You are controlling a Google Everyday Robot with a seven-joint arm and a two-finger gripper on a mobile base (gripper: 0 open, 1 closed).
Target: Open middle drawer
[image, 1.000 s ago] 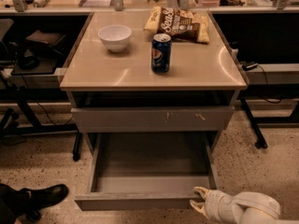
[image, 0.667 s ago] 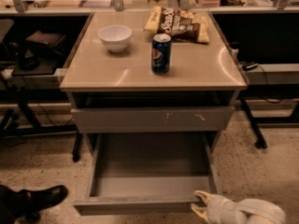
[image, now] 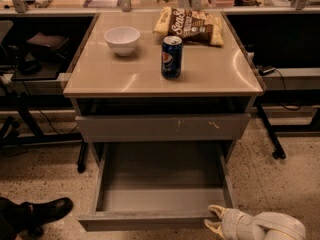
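At bottom right, the robot's white gripper [image: 213,219] sat low by the front right corner of the plain grey metal middle drawer [image: 140,221], its cream fingers [image: 216,211] apart w/ a dark gap btwn them; contact w/ the drawer front couldn't be told. That drawer stood pulled well out below the larger grey drawer face [image: 150,128] w/ pale scratch marks. On the beige tabletop [image: 210,74] stood a white bowl [image: 122,39], a blue soda can [image: 171,57] & a brown snack bag [image: 192,25].
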